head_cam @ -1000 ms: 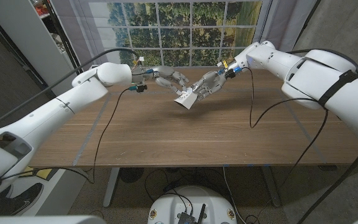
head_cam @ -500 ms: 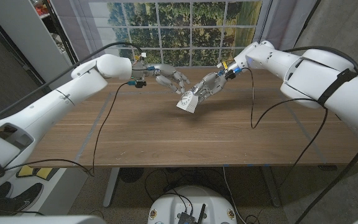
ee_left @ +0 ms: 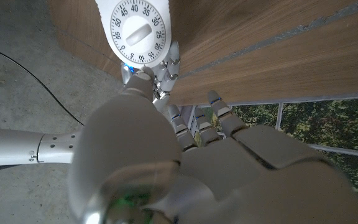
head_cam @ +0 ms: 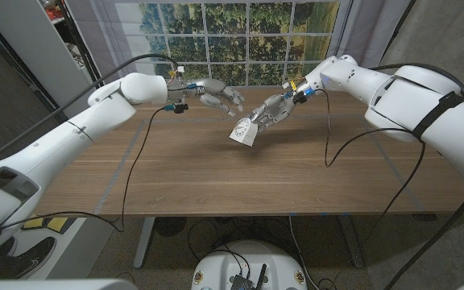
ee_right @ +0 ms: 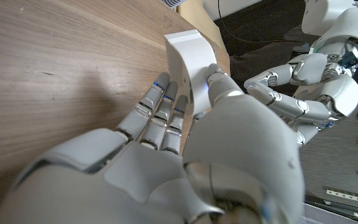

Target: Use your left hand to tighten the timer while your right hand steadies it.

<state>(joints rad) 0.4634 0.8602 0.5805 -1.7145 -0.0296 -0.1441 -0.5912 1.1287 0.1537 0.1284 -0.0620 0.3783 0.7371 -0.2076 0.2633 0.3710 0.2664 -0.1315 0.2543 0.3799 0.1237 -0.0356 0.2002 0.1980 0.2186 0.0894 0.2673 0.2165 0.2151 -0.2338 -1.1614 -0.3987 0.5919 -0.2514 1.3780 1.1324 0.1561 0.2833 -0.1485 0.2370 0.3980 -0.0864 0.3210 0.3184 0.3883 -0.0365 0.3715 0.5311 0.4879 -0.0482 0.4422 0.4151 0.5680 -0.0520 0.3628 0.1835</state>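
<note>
While the right hand (head_cam: 271, 112) grips the white timer (head_cam: 243, 131) above the far middle of the wooden table (head_cam: 240, 173), the left hand (head_cam: 216, 96) hangs just beside it.

Right hand: fingers wrapped along the timer's back and side, holding it tilted; the dial (ee_left: 138, 32) faces the left hand. Left hand: fingers spread apart, holding nothing, close to the timer's face but apart from it.
</note>
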